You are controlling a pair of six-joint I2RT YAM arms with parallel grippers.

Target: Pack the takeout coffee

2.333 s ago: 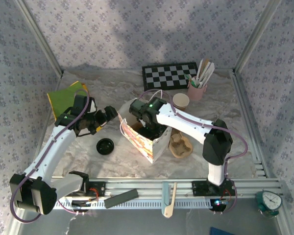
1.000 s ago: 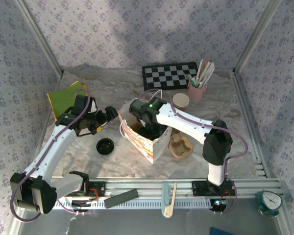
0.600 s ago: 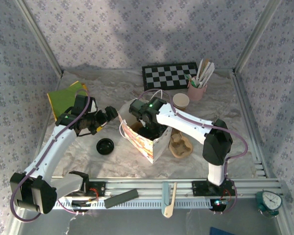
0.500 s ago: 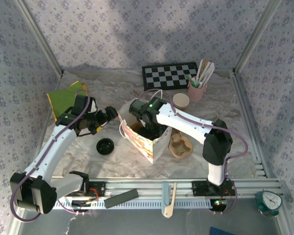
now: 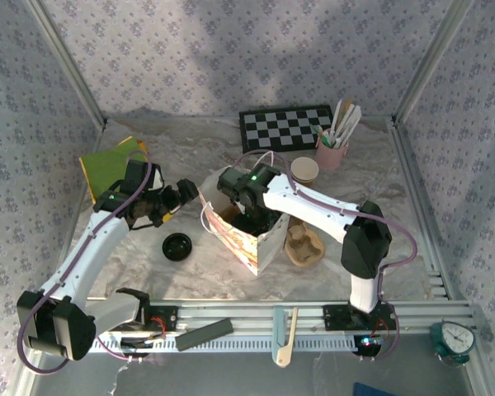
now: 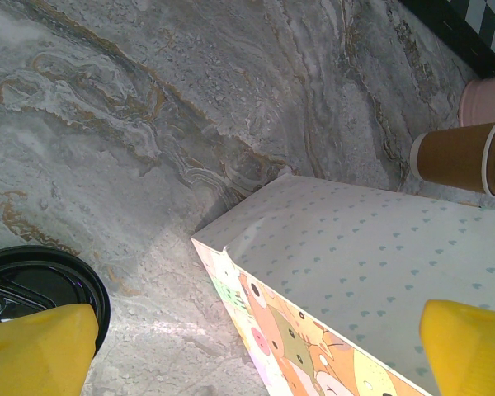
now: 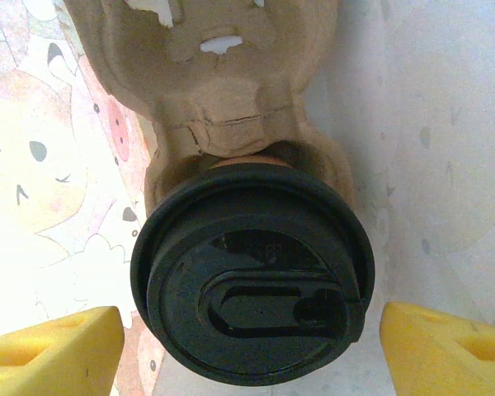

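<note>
The takeout coffee (image 7: 252, 276), a cup under a round black lid, sits in a brown pulp tray (image 7: 223, 82) inside the cartoon-print paper bag (image 5: 243, 229). My right gripper (image 7: 249, 351) is down in the bag (image 5: 252, 216), open, its yellow fingertips (image 7: 49, 346) straddling the lid with a narrow gap on each side. My left gripper (image 5: 186, 196) hovers open at the bag's left side. In the left wrist view the bag fills only the right part of the space between the left fingertips (image 6: 33, 351).
A loose black lid (image 5: 178, 246) lies left of the bag. A lidless tan cup (image 5: 304, 171), a pink cup of stirrers (image 5: 334, 148) and a checkerboard (image 5: 285, 128) stand behind it. Another pulp tray (image 5: 304, 245) lies right of the bag, and a green book (image 5: 111, 162) at far left.
</note>
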